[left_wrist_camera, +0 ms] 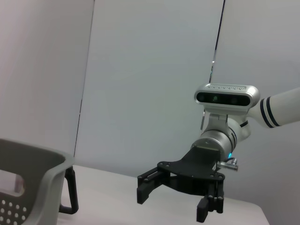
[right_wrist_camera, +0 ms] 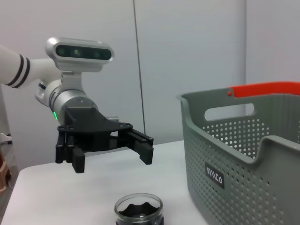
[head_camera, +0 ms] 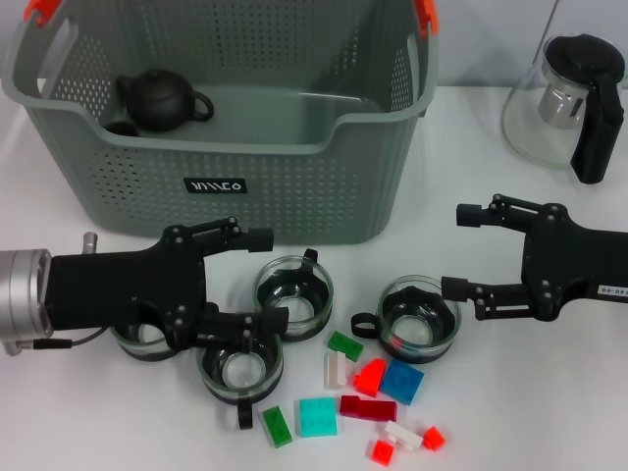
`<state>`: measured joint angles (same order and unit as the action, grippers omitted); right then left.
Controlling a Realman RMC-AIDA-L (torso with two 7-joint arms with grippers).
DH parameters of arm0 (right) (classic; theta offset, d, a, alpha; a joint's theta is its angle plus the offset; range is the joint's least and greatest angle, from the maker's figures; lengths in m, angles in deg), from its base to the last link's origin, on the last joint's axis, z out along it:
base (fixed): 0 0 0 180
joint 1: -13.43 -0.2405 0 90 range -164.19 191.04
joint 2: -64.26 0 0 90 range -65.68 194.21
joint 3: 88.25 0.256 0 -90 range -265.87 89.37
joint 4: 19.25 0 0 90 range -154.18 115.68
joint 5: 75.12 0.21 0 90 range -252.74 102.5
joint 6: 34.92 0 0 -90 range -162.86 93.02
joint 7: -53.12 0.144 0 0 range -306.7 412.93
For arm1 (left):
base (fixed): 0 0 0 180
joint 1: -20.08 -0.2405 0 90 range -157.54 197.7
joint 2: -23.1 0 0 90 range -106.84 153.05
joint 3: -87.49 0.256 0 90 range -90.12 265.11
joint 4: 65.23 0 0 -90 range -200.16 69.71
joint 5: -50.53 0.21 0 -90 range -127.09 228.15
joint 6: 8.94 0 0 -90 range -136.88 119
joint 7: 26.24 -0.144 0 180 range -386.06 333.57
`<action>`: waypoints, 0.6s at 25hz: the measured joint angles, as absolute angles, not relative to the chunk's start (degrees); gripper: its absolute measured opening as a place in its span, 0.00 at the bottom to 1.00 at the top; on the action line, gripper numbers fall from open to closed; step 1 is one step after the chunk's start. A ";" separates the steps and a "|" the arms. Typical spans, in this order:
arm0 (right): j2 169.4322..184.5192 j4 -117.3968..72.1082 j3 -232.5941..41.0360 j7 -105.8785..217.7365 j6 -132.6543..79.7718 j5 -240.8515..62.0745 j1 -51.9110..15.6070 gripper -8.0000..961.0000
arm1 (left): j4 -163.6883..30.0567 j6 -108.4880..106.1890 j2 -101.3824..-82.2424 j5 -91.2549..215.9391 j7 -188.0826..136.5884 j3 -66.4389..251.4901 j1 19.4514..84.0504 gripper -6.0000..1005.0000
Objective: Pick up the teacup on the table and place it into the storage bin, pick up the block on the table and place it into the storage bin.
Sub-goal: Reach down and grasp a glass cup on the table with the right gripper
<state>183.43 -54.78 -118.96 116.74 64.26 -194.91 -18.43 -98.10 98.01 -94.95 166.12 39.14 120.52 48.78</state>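
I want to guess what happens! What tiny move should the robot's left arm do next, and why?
Probably lower the left gripper onto the glass teacup right under it. Its jaws are open and empty, four teacups sit on the table, and the storage bin holds a dark teapot and a small dark item. The right gripper waits open by another cup.

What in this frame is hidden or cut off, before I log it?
- Head view: the left hand covers most of the leftmost teacup.
- Head view: the small dark item beside the teapot in the storage bin is half hidden by the bin's front wall.
- Head view: the top edge cuts off the bin's far rim.
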 joint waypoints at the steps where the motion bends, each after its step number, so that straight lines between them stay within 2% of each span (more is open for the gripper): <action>1: 183.37 -54.80 -119.04 116.58 64.51 -194.92 -18.40 0.95 | -98.09 98.02 -94.98 166.13 39.12 120.52 48.65 0.93; 5: 183.12 -56.50 -119.35 115.62 66.01 -195.40 -18.33 0.99 | -98.10 98.00 -95.16 166.16 39.02 120.49 48.10 0.93; 15: 183.04 -63.36 -121.67 118.90 68.44 -198.36 -19.03 0.99 | -97.73 97.35 -95.85 165.72 38.97 120.01 47.53 0.93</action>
<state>183.04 -63.36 -121.67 118.90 68.44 -198.36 -19.03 -97.73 97.35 -95.85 165.72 38.97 120.01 47.53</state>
